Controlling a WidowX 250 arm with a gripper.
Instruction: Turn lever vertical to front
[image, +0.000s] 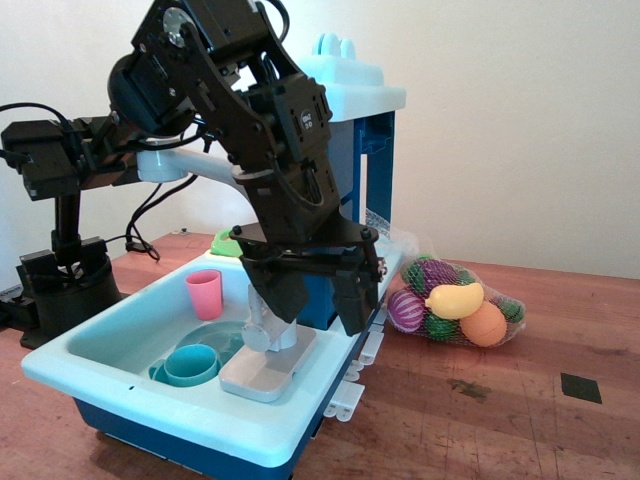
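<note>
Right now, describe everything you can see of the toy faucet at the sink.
The toy faucet looks like grey plastic: a rounded knob-like body on a flat, pale rectangular base plate that rests in the right part of the light blue sink. The black end effector hangs directly over it, its left finger just above the visible body, the other further right, hiding the upper part. No lever can be made out, so its position cannot be judged. Actual contact is unclear.

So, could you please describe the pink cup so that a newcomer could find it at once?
Start at the light blue toy sink on the wooden table. The pink cup stands upright at its far rim, left of the black gripper. The nearby teal cup is wider and sits lower.
</note>
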